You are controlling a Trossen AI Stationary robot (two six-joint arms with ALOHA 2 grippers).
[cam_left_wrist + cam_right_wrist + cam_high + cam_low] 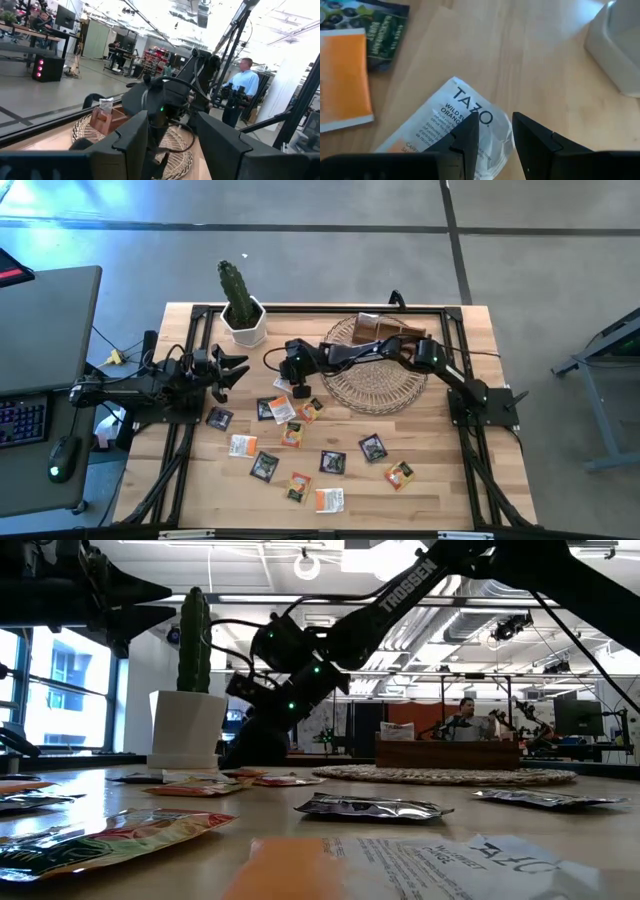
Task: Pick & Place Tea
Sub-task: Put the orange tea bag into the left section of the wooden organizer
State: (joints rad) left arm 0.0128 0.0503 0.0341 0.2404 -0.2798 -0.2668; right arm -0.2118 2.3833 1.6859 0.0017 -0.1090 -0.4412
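Note:
Several tea sachets lie flat on the wooden table [440, 470], among them a black one [333, 462] and an orange-and-white one [329, 500]. My right gripper [300, 392] reaches across the wicker mat to the sachets near the cactus. In its wrist view it [495, 132] is open and slants down over a white-and-orange sachet [455, 120] that lies flat on the table. A black sachet [380, 30] and an orange one [342, 80] lie beside it. My left gripper [232, 372] waits open at the table's left, clear of everything [172, 145]. My right gripper's fingertips [470, 132] stand over the white end of the sachet [490, 117], slanting down from the table's right. I cannot tell whether they touch it. The sachet lies flat on the table.
A cactus in a white pot [240, 315] stands at the far left, close to the right gripper [620, 45]. A round wicker mat [375, 375] carries a brown wooden box [385, 330] at the back. A person [245, 85] stands in the room beyond.

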